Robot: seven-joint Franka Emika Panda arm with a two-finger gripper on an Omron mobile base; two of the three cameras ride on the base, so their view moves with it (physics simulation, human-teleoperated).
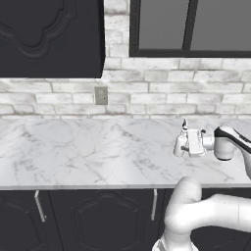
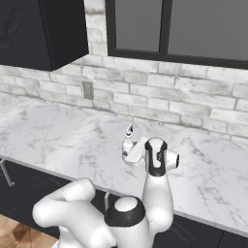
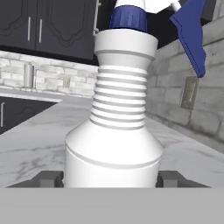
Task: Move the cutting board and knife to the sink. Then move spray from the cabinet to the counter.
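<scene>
The spray [image 1: 182,141] [image 2: 128,141] stands upright on the white marble counter [image 1: 88,152] [image 2: 53,131], a white ribbed bottle [image 3: 113,131] with a blue collar and trigger. My gripper [image 1: 184,147] [image 2: 130,154] [image 3: 111,178] reaches in level from the right and straddles the bottle's base. Its jaws are open, and each dark fingertip [image 3: 49,178] sits just beside the bottle's wall. The cutting board, knife and sink are out of view.
A dark upper cabinet with an ornate carved panel [image 1: 49,34] [image 2: 34,29] hangs at the upper left. A brick backsplash with a wall outlet [image 1: 101,95] [image 2: 87,89] and a window [image 1: 191,24] lie behind. Dark base cabinets [image 1: 98,215] run below the counter edge.
</scene>
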